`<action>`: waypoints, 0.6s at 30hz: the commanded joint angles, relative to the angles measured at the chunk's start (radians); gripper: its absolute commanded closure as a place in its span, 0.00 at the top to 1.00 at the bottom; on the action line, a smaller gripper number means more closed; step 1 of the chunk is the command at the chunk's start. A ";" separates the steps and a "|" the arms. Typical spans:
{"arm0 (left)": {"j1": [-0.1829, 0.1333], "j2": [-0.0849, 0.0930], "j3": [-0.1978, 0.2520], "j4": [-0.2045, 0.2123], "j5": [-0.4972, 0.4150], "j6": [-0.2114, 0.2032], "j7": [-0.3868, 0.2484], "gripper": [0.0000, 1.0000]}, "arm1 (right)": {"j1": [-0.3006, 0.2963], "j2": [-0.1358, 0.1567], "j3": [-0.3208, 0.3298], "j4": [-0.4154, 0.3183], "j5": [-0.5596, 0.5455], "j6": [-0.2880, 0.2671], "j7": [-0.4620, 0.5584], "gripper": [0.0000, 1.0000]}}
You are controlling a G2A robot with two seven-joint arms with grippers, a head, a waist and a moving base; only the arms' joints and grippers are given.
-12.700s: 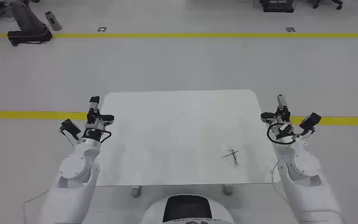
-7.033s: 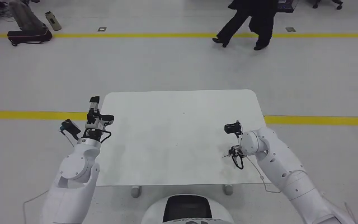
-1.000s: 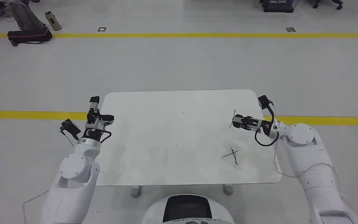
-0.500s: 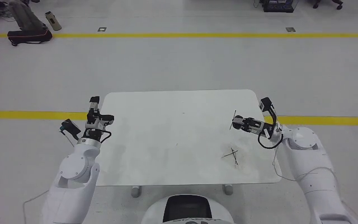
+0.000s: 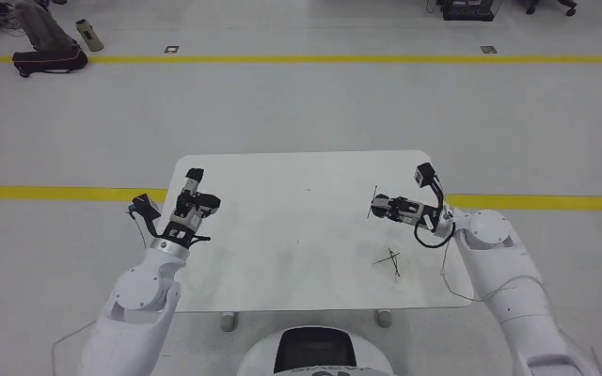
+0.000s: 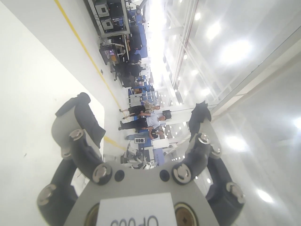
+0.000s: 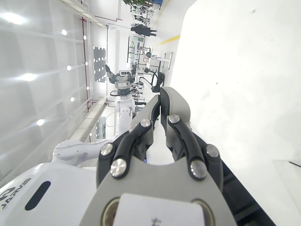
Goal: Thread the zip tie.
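Zip tie [image 5: 375, 193] sat pinched in my right tool [image 5: 379, 209] above the bench [image 5: 282, 179], presumably so my wide-spread left tool [image 5: 199, 186] could take its free end.

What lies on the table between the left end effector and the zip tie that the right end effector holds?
Nothing: the top view shows bare table from the left end effector to the held zip tie. The loose zip ties lie aside.

Left arm bent, forearm raised; left gripper [image 6: 141, 104] jaws spread wide. Right arm angled inward; right gripper [image 5: 375, 209] clamped on the zip tie [image 5: 374, 194].
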 commanded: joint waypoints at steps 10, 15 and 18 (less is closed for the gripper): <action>-0.016 0.006 0.052 -0.019 -0.017 0.030 -0.211 1.00 | -0.035 -0.008 -0.046 -0.066 -0.016 -0.015 -0.078 0.00; -0.057 0.002 0.159 -0.015 0.010 0.058 -0.306 1.00 | -0.067 -0.016 -0.070 -0.093 0.022 -0.044 -0.131 0.00; -0.096 -0.004 0.236 0.008 0.041 0.070 -0.325 1.00 | -0.086 -0.020 -0.082 -0.111 0.048 -0.044 -0.135 0.00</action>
